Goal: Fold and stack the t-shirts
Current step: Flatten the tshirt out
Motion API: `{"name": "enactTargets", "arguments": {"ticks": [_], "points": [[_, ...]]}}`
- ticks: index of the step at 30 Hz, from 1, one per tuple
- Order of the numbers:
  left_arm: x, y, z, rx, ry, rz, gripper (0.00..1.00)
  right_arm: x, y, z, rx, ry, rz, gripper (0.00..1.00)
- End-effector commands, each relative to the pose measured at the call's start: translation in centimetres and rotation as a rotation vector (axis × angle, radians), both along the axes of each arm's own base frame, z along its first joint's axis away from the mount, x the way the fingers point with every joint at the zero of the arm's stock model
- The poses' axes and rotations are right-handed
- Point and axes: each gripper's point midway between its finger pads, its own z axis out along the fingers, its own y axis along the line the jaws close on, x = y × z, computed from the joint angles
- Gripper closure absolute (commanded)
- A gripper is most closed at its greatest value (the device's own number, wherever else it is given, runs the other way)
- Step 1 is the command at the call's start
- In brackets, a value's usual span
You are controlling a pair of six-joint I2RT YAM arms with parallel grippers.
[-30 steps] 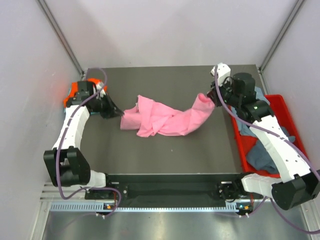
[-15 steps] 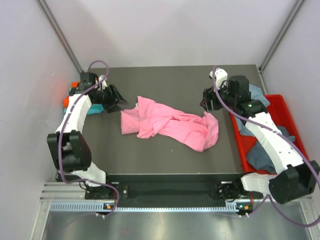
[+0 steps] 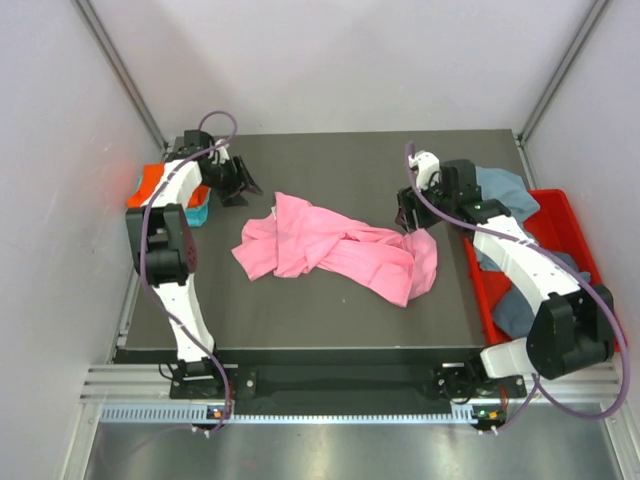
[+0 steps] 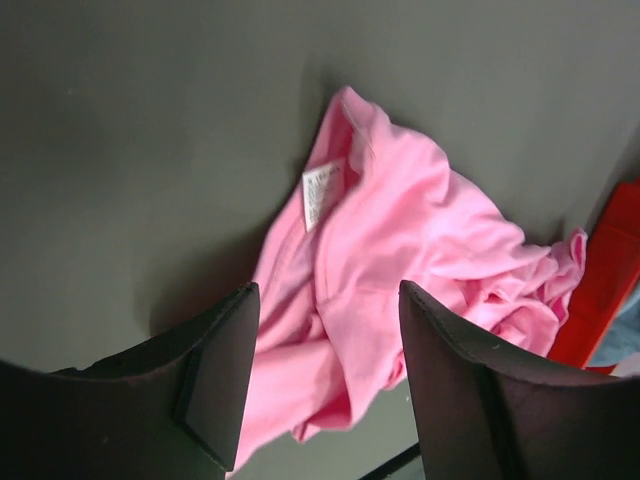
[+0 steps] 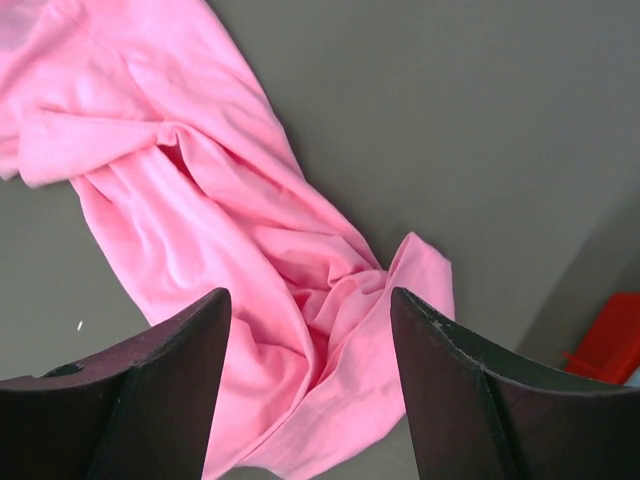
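Note:
A large pink t-shirt (image 3: 340, 250) lies crumpled in a long heap across the middle of the dark table (image 3: 330, 310). My left gripper (image 3: 240, 180) hovers open behind the shirt's left end, apart from the cloth. In the left wrist view the gripper (image 4: 327, 292) looks down on the pink t-shirt (image 4: 400, 230) and its white neck label (image 4: 320, 190). My right gripper (image 3: 408, 215) stands open just above the shirt's right end. In the right wrist view the gripper (image 5: 310, 295) has folds of the pink t-shirt (image 5: 200, 180) below it, with nothing between the fingers.
An orange t-shirt (image 3: 152, 183) and a teal one (image 3: 198, 212) lie at the table's left edge by the left arm. A red bin (image 3: 560, 215) at the right holds grey-blue cloth (image 3: 520, 310). More of it (image 3: 500, 185) drapes over the bin's back corner.
Both grippers opened and let go of the pink t-shirt, which dropped from a stretched hold into a heap. The left gripper drew back toward the far left; the right one moved down.

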Motion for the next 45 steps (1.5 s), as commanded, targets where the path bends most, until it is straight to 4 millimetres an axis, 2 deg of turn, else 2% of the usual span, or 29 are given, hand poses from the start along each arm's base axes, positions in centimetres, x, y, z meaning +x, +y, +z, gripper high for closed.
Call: {"name": "enactTargets", "arguments": {"ticks": [1, 3, 4, 5, 6, 7, 8, 9, 10, 11, 12, 13, 14, 15, 16, 17, 18, 19, 20, 21, 23, 28, 31, 34, 37, 39, 42, 44, 45], "points": [[2.1, -0.2, 0.3, 0.039, -0.066, -0.039, 0.39, 1.6, 0.5, 1.6, 0.025, -0.071, 0.019, 0.36], [1.7, -0.1, -0.3, 0.046, -0.044, -0.033, 0.40, 2.0, 0.7, 2.0, 0.031, -0.073, 0.023, 0.36], [1.3, 0.0, -0.5, 0.049, -0.032, -0.031, 0.42, 2.5, 0.9, 3.1, 0.037, -0.096, 0.023, 0.36], [0.7, 0.1, 0.2, 0.057, -0.028, -0.026, 0.42, 2.7, 1.0, 3.5, 0.044, -0.096, 0.022, 0.36], [-0.3, 0.4, -0.4, 0.072, 0.004, -0.010, 0.43, 3.1, 1.2, 3.8, 0.051, -0.098, 0.021, 0.36], [-0.9, 0.6, -0.3, 0.081, 0.013, 0.000, 0.43, 3.6, 1.6, 5.3, 0.070, -0.125, 0.032, 0.36], [-1.6, 0.8, 0.9, 0.082, 0.003, 0.014, 0.43, 3.6, 2.8, 5.6, 0.105, -0.117, 0.084, 0.36], [-2.7, 1.1, 0.3, 0.092, 0.032, 0.032, 0.43, 4.3, 3.7, 7.8, 0.134, -0.155, 0.107, 0.36], [-3.3, 1.3, 0.5, 0.094, 0.033, 0.042, 0.41, 4.4, 5.1, 8.5, 0.165, -0.153, 0.144, 0.36], [-3.9, 1.4, 1.8, 0.098, 0.007, 0.052, 0.40, 5.2, 6.2, 7.7, 0.193, -0.109, 0.145, 0.36], [-4.8, 1.5, 1.3, 0.096, 0.033, 0.064, 0.40, 6.0, 7.4, 9.7, 0.229, -0.134, 0.163, 0.36], [-5.2, 1.4, 1.6, 0.094, 0.034, 0.068, 0.39, 5.8, 9.1, 9.6, 0.255, -0.106, 0.203, 0.36], [-5.7, 1.3, 2.0, 0.094, 0.029, 0.070, 0.38, 6.6, 10.5, 7.6, 0.256, -0.050, 0.219, 0.37], [-6.5, 1.4, 1.6, 0.096, 0.056, 0.077, 0.38, 7.3, 11.8, 8.9, 0.268, -0.072, 0.247, 0.37], [-6.7, 1.7, 1.5, 0.110, 0.057, 0.086, 0.37, 6.6, 13.8, 8.2, 0.271, -0.036, 0.295, 0.37], [-7.0, 1.8, 1.6, 0.121, 0.051, 0.087, 0.37, 7.1, 15.0, 6.1, 0.262, 0.013, 0.311, 0.38], [-7.4, 2.0, 1.1, 0.137, 0.063, 0.087, 0.37, 7.2, 16.1, 5.6, 0.261, 0.031, 0.329, 0.38], [-7.5, 2.2, 0.8, 0.145, 0.064, 0.088, 0.37, 7.1, 17.6, 6.5, 0.269, 0.025, 0.363, 0.38], [-7.6, 2.3, 0.4, 0.153, 0.069, 0.084, 0.36, 7.2, 18.7, 5.3, 0.282, 0.069, 0.361, 0.38], [-7.5, 2.4, 0.0, 0.157, 0.072, 0.084, 0.37, 7.4, 19.4, 5.9, 0.293, 0.059, 0.373, 0.38], [-7.1, 2.6, -0.9, 0.166, 0.085, 0.088, 0.37, 7.2, 20.7, 5.3, 0.301, 0.071, 0.386, 0.38], [-6.0, 2.6, -2.5, 0.164, 0.120, 0.078, 0.40, 6.9, 21.5, 5.2, 0.315, 0.067, 0.383, 0.37], [-5.0, 2.7, -4.3, 0.170, 0.148, 0.071, 0.43, 6.3, 21.3, 5.4, 0.300, 0.054, 0.385, 0.37], [-3.8, 2.5, -4.7, 0.170, 0.138, 0.059, 0.46, 5.7, 20.8, 5.7, 0.288, 0.044, 0.386, 0.36], [-2.6, 2.0, -5.4, 0.173, 0.132, 0.039, 0.63, 5.2, 20.2, 5.7, 0.270, 0.034, 0.381, 0.36], [-1.9, 1.5, -5.1, 0.170, 0.113, 0.029, 0.96, 5.0, 19.8, 5.6, 0.257, 0.031, 0.377, 0.36], [-0.2, 0.0, -4.1, 0.166, 0.054, -0.006, 1.00, 5.0, 19.2, 5.9, 0.239, 0.013, 0.355, 0.36], [2.4, -0.8, -2.6, 0.161, -0.025, -0.024, 1.00, 5.7, 18.4, 6.9, 0.203, -0.050, 0.338, 0.36], [3.3, -2.8, -1.9, 0.174, -0.065, -0.065, 1.00, 6.3, 17.8, 7.1, 0.197, -0.065, 0.315, 0.36]]}}
